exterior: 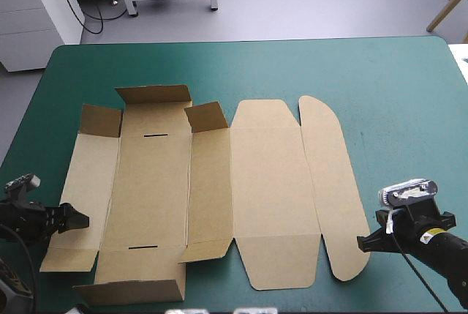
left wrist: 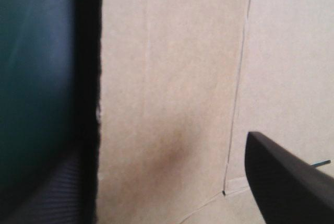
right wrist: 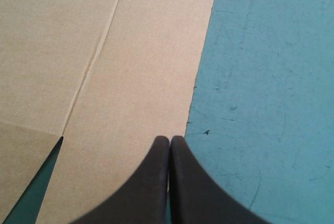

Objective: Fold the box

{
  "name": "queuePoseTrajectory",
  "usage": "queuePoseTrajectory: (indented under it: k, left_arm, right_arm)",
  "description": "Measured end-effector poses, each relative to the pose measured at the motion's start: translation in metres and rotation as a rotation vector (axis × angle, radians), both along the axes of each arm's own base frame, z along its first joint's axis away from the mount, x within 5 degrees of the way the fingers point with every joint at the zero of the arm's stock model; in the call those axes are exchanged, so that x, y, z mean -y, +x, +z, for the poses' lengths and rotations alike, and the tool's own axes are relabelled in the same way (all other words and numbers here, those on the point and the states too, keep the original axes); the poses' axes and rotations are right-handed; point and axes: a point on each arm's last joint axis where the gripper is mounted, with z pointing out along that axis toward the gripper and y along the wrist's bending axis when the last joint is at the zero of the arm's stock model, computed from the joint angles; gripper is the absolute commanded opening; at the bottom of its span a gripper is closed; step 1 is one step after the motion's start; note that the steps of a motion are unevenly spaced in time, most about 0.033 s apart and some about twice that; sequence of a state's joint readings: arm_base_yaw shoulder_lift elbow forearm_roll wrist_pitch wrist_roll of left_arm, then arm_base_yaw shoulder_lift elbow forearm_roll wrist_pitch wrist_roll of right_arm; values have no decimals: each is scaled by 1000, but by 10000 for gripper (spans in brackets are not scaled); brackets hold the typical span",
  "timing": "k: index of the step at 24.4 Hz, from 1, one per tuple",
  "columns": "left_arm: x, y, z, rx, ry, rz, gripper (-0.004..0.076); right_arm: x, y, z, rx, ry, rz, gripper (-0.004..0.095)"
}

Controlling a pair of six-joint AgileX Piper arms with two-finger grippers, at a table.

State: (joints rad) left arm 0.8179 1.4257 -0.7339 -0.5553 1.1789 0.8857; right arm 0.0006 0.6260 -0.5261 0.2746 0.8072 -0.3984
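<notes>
The brown box (exterior: 267, 182) lies unfolded as a flat sheet across the middle of the teal-green cover (exterior: 395, 80). Its small flaps (exterior: 153, 94) on the far side stand partly raised. My left gripper (exterior: 79, 220) is at the outer edge of the sheet's left panel, near its front corner. In the left wrist view this gripper (left wrist: 167, 148) is open, and the board's (left wrist: 167, 51) edge runs between the fingers. My right gripper (exterior: 362, 241) is shut at the near end of the rounded right flap. Its tips (right wrist: 169, 139) meet right at the board's (right wrist: 104, 51) edge.
Bare teal-green cover (right wrist: 271, 78) stretches to the right of the sheet and beyond its far flaps. The near flap (exterior: 131, 285) of the left part reaches almost to the table's front edge. Both arms sit low near the front corners.
</notes>
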Motion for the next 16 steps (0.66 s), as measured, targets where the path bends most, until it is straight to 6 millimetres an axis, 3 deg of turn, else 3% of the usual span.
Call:
queuePoseTrajectory:
  k: [10, 16]
  left_arm:
    - [7, 3, -1, 38, -71, 40, 577]
    - [18, 10, -1, 37, -70, -25, 577]
  right_arm:
    - [0, 0, 0, 1, 0, 0, -19]
    - [0, 1, -2, 11, 4, -7, -20]
